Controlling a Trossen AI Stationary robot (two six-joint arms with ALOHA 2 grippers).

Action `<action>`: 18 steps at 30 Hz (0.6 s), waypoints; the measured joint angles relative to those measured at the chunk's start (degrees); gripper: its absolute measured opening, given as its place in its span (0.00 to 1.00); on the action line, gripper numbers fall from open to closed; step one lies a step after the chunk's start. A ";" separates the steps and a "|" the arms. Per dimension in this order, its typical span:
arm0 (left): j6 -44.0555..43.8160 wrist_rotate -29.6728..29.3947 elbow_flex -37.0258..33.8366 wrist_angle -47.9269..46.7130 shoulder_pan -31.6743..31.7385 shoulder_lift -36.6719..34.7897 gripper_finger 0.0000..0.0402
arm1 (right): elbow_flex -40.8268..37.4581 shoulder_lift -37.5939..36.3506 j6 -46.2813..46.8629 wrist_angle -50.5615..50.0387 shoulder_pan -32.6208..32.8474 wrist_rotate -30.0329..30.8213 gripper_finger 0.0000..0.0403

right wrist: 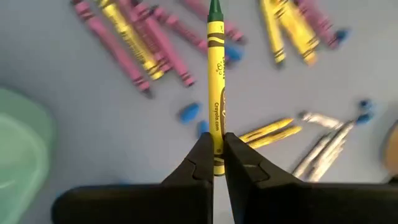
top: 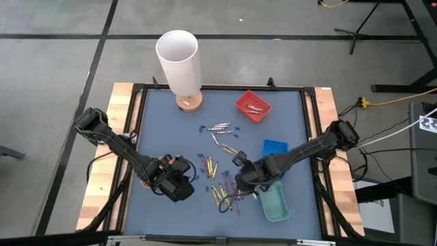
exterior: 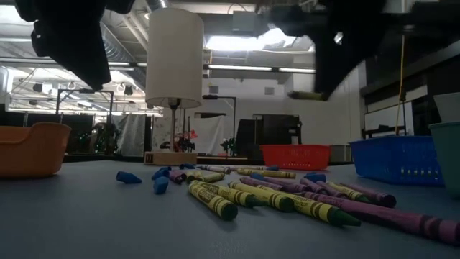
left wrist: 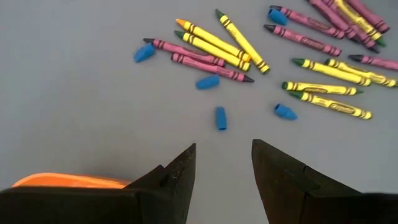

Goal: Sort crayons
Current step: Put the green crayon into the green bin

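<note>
Right gripper (right wrist: 216, 152): hovering above the middle-right of the dark blue table mat (top: 164, 130), its two dark fingers pinching shut on one yellow paper-wrapped crayon with a green tip (right wrist: 215, 87); the crayon is pointing straight out ahead of the fingers, clear of the mat.

Left gripper (left wrist: 222, 165): waiting over the near-left part of the mat, just beside the shallow orange plastic tray (left wrist: 68, 181); its jaws are standing parted with nothing between them.

Loose crayons (top: 225, 188): yellow and purple-pink sticks are lying scattered over the centre of the mat, some touching or crossing; a few silver-grey sticks (top: 220, 128) are lying apart, nearer the far edge.

Small blue bits (left wrist: 221, 118): lying scattered among the crayons.

Red mesh tray (top: 252, 106): sitting at the far right of the mat; holding what appears to be a few pale sticks.

Blue tray (top: 274, 147): sitting right of centre; contents cannot be told.

Pale green tub (top: 275, 203): sitting near the front right; contents cannot be told.

White cylindrical lamp on a wooden base (top: 181, 65): standing at the far edge, not part of the sorting.

Progress: judged early to middle; most crayons are lying unsorted on the mat; one yellow crayon is in hand and not yet placed.

Remaining: delivering the held crayon to a tray; then clearing the yellow, purple-pink and silver-grey sticks.
</note>
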 joint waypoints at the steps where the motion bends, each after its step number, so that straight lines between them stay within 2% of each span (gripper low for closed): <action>1: 0.00 0.00 0.00 0.30 0.00 0.00 0.35 | 0.00 0.00 1.88 -1.52 0.80 -0.23 0.04; 11: 0.00 -0.02 0.00 0.94 0.00 0.00 0.35 | 0.02 0.00 16.39 -8.29 8.35 -5.07 0.04; 18: 0.00 -0.02 0.00 1.31 -0.01 0.00 0.35 | 0.04 0.00 30.57 -13.60 12.15 -11.71 0.04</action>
